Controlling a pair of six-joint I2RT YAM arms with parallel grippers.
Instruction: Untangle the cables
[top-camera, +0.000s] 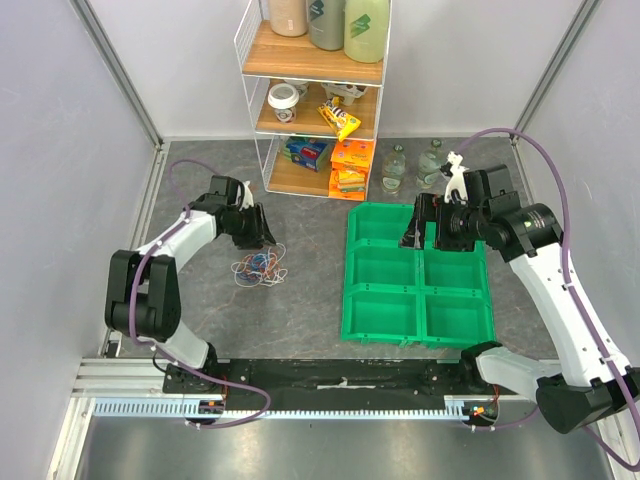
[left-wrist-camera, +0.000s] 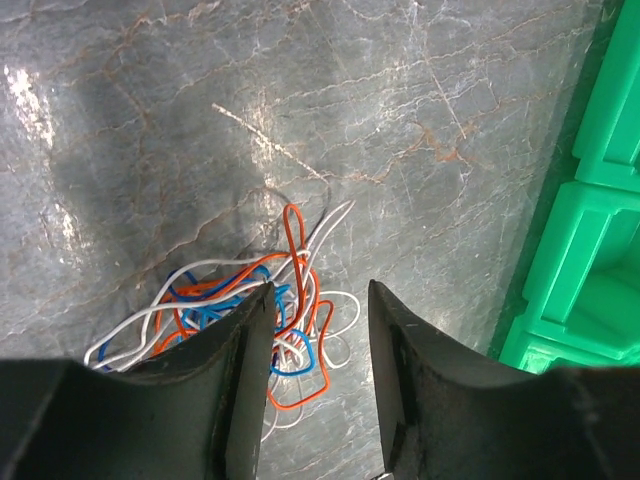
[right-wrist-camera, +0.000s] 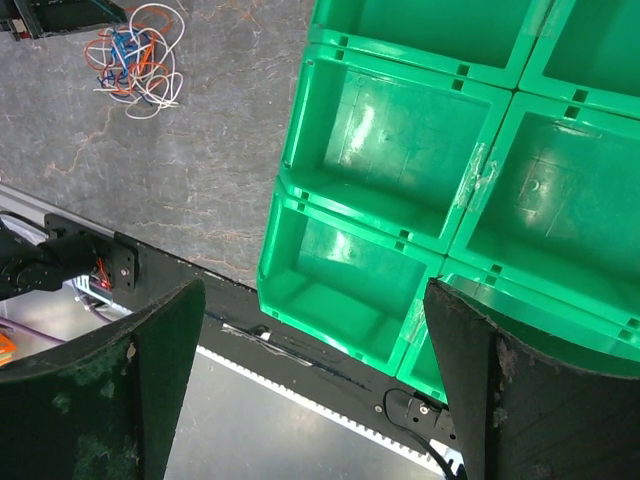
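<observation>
The cables (top-camera: 259, 268) lie in one small tangle of white, orange and blue wire on the grey marble table, left of the green bins. My left gripper (top-camera: 255, 228) hovers just behind the tangle. In the left wrist view the cables (left-wrist-camera: 230, 310) spread under and beside the left finger (left-wrist-camera: 245, 380). An orange and a blue loop show in the gap of the left gripper (left-wrist-camera: 320, 300), whose jaws stand apart, squeezing nothing. My right gripper (top-camera: 425, 225) hangs wide open over the bins, holding nothing. The right wrist view shows the right gripper (right-wrist-camera: 312, 290) and, far off at top left, the cables (right-wrist-camera: 135, 55).
A green tray of six bins (top-camera: 418, 275) sits right of centre; its compartments (right-wrist-camera: 395, 140) look bare. A white wire shelf (top-camera: 310, 100) with bottles, a cup and snack packs stands at the back. Two glass bottles (top-camera: 395, 168) stand beside it. A black rail (top-camera: 340, 380) runs along the near edge.
</observation>
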